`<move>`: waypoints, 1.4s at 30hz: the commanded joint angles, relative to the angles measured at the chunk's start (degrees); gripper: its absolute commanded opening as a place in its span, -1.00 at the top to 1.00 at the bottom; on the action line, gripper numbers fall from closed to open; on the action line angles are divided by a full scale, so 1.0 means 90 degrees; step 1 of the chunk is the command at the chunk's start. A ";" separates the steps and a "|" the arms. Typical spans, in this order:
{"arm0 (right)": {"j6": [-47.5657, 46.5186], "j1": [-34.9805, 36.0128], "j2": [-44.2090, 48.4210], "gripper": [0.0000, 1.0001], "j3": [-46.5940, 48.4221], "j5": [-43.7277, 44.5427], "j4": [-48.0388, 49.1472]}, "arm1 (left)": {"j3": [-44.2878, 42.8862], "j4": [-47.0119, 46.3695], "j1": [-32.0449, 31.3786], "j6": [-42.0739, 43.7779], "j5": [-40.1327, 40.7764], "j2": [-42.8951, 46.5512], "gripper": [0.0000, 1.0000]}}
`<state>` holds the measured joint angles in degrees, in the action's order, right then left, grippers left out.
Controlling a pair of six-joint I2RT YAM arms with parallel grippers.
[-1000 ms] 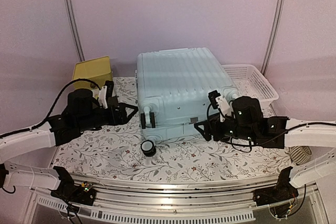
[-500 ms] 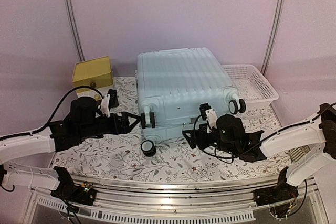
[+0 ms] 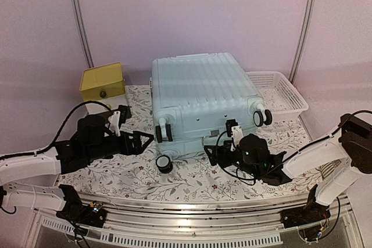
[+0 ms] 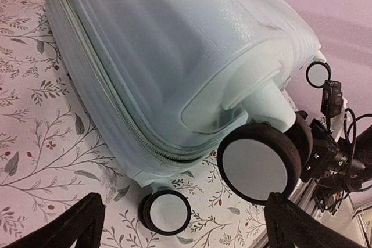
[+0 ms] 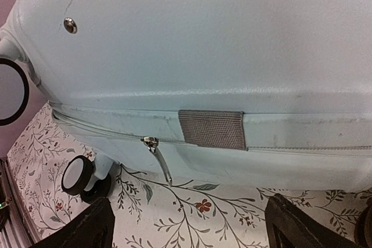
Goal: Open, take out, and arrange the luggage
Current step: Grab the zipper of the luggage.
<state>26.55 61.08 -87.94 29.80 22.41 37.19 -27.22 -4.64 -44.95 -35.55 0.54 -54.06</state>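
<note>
The luggage (image 3: 197, 94) is a large pale mint-blue ribbed suitcase lying flat and zipped shut on the floral cloth, its caster wheels (image 3: 163, 132) facing me. My left gripper (image 3: 142, 138) is open and empty, low beside the near-left corner. In the left wrist view (image 4: 186, 233) it faces two wheels (image 4: 258, 162) and the closed zip seam. My right gripper (image 3: 211, 153) is open and empty at the near side. In the right wrist view (image 5: 192, 233) it is just below the metal zipper pull (image 5: 159, 160) and a grey fabric patch (image 5: 212, 129), touching neither.
A small yellow-topped box (image 3: 103, 81) stands at the back left. A white lattice basket (image 3: 280, 90) stands at the back right, close to the suitcase. A lower caster wheel (image 3: 164, 163) rests on the floral tablecloth (image 3: 192, 181). A metal rail runs along the near edge.
My right arm has swung left and down, bringing its gripper low against the suitcase's near side by the zipper. My left arm has dropped slightly toward the near-left wheels.
</note>
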 commanded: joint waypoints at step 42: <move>-0.1745 0.0156 -0.3280 0.31 0.1276 0.1418 0.3675 | 0.0092 -0.0350 0.0013 0.0336 -0.0002 0.0104 -0.97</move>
<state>12.36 64.03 -116.46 39.16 32.95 71.18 -25.74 -7.84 -44.88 -33.54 0.54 -53.36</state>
